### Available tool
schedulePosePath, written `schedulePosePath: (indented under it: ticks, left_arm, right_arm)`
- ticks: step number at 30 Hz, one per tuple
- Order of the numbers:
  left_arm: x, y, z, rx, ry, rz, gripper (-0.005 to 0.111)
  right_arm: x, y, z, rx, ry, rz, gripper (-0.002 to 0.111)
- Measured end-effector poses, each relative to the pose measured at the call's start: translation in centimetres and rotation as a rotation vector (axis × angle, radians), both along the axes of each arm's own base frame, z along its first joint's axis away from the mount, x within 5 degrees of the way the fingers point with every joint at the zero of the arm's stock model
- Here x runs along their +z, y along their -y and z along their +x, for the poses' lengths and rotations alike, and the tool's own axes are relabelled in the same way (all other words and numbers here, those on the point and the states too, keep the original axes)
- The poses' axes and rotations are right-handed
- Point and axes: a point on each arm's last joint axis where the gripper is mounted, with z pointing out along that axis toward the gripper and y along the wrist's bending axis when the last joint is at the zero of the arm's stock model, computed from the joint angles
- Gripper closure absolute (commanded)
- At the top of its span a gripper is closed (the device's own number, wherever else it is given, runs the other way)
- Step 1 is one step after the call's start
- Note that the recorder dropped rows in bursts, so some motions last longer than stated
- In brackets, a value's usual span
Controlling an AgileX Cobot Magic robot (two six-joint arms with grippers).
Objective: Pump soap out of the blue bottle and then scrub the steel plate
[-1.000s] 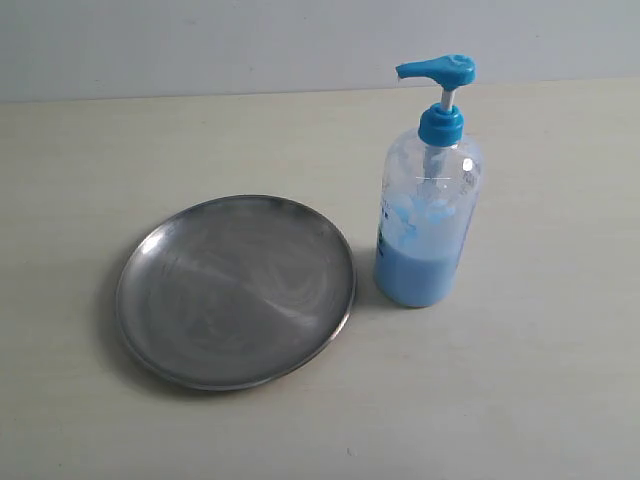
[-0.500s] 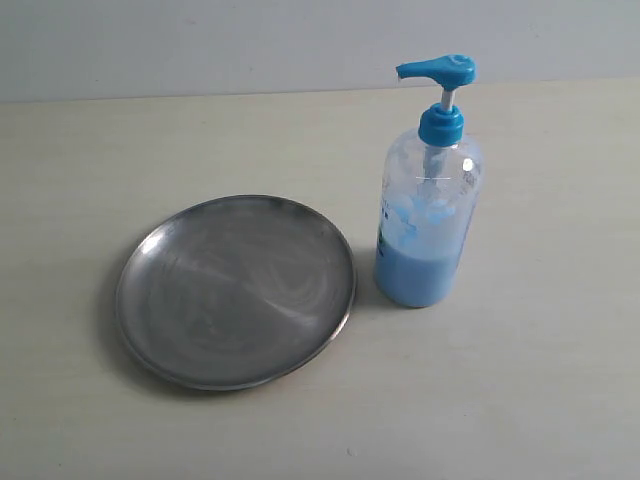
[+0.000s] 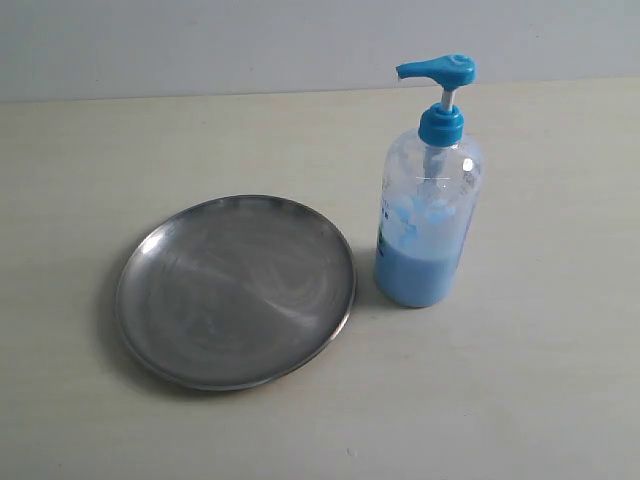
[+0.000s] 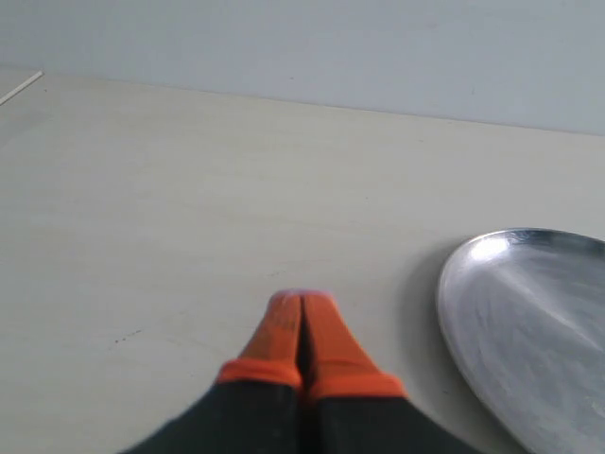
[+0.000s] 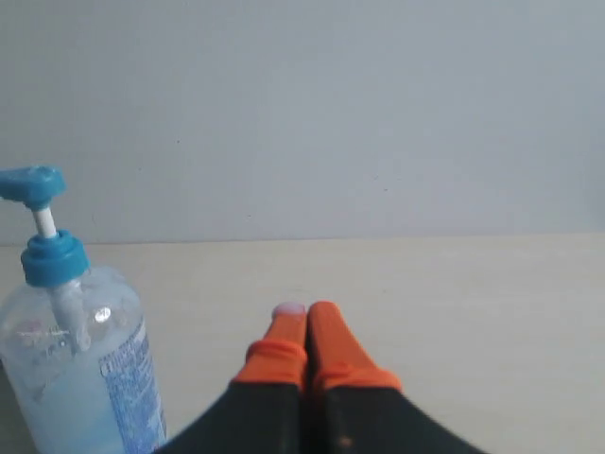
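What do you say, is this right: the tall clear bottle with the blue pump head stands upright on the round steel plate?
Not quite. The tall clear plastic bottle with the blue pump head does stand upright, but on the pale table beside the round brushed-steel plate, not on it. The exterior view shows this.

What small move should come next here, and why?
Probably move the right pincer toward the pump head of the blue bottle: it is shut and apart from the bottle, the pump stands raised, and the steel plate shows no blue blobs.
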Motion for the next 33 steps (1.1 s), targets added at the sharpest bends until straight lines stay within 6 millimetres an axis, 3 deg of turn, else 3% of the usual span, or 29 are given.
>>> schedulePosePath:
  ticks: [5,15,25,33]
  left_arm:
    - [0.0,0.0,0.0,0.000,0.000,0.000,0.107]
    - [0.0,0.0,0.0,0.000,0.000,0.000,0.107]
    - [0.0,0.0,0.0,0.000,0.000,0.000,0.107]
    - [0.0,0.0,0.0,0.000,0.000,0.000,0.107]
  right_arm:
    - [4.1,-0.1,1.2,0.000,0.013,0.001,0.108]
    - [8.9,-0.4,3.9,0.000,0.016,0.002,0.108]
    - [12.6,-0.8,7.4,0.000,0.003,0.000,0.108]
    - [14.2,-1.1,10.7,0.000,-0.027,-0.003,0.108]
